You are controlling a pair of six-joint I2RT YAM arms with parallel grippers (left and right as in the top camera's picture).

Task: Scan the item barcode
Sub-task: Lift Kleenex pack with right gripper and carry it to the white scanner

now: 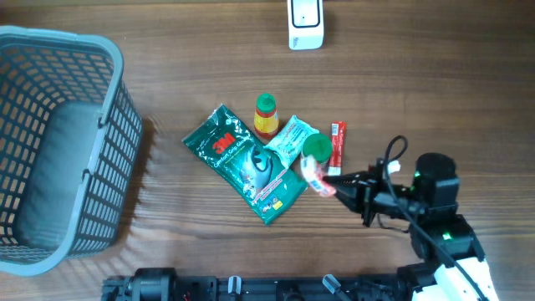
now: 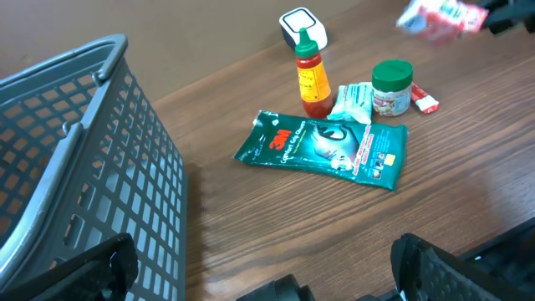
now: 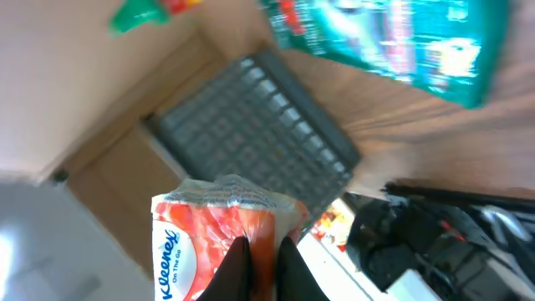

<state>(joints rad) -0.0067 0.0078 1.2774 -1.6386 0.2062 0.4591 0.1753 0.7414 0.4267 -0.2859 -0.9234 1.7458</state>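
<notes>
Right gripper is clamped on a tissue pack, red and white with Kleenex print. Right wrist view shows both fingers pinched on the lower edge of the pack, jaws nearly together. Seen from overhead, the pack sits at the arm's tip, just beside the green-lidded jar, on the side toward the arm. In the left wrist view the pack is a blur at the top right and looks raised off the table; can't read a barcode on it in any view.

Left gripper is wide open and holding nothing. Its fingers sit at the bottom corners of its own view, close to the grey basket.

The scanner, a white unit, stands at the far edge of the table, well apart from the held pack.

The rest of the pile is mid-table:
- The green 3M pouch lies flat.
- A sauce bottle with a green cap stands upright just behind it.
- A pale teal sachet sits between the bottle and the jar, touching the pouch.
- A red stick pack lies just beside the jar.

The basket stands on the left side of the table.
</notes>
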